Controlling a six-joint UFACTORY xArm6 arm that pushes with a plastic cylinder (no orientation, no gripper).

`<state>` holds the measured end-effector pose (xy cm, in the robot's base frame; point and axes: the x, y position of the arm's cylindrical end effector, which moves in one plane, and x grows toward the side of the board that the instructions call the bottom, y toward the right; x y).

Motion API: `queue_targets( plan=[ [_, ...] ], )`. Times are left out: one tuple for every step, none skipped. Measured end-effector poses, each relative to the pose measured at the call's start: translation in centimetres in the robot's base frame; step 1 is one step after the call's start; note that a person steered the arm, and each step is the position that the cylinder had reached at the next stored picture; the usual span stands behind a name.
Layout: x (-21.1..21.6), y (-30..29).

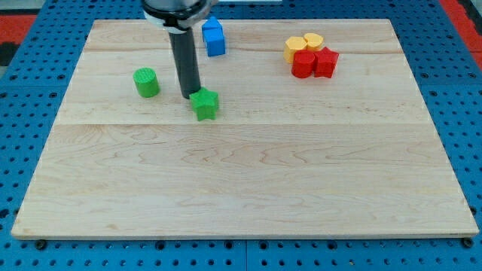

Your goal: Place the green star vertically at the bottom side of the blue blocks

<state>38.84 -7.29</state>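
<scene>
eight blocks on one wooden board, listed with hazards.

item: green star, upper-middle of the board, below the blue blocks and slightly toward the view's left of them, a clear gap between.

item: my tip, touching or just beside the star's upper-left edge. no fingers on this rod, so nothing is clenched or released; it only bears sideways on the block.

risk: from this contact a push would likely send the star down and toward the view's right, away from the blue blocks. an off-centre push on a star point may spin it or let it slip off the rod.

risk: the rod stands between star and blue blocks; rounding the star too closely could nudge it out of line, and overshooting upward could knock the blue pair.

other items: green cylinder, toward the view's left of the tip, apart. yellow blocks and red blocks, clustered at the view's upper right, well apart. neither group obstructs the path.
</scene>
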Motion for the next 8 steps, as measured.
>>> queue_targets(
  plan=[
    [0.2, 1.0],
    [0.5, 2.4],
    [3.0, 3.7],
    [3.6, 5.5],
    [3.8, 6.6],
    [4.2, 6.6],
    [5.1, 6.7],
    [7.0, 6.8]
  ],
)
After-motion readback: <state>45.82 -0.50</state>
